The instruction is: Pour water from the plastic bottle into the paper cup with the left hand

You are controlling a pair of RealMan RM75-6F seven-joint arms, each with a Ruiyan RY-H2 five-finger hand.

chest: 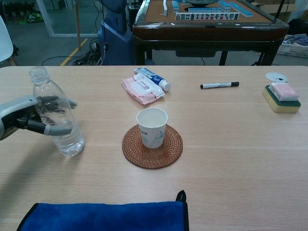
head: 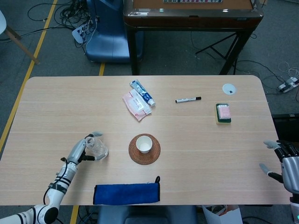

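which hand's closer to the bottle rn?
Left. The left hand is open around the bottle, not yet closed on it, which stands left of the cup. The right hand sits at the table's far right edge, open.

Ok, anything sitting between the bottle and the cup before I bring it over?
Nothing visible does. Bare table lies between the plastic bottle at the left hand and the paper cup on its woven coaster.
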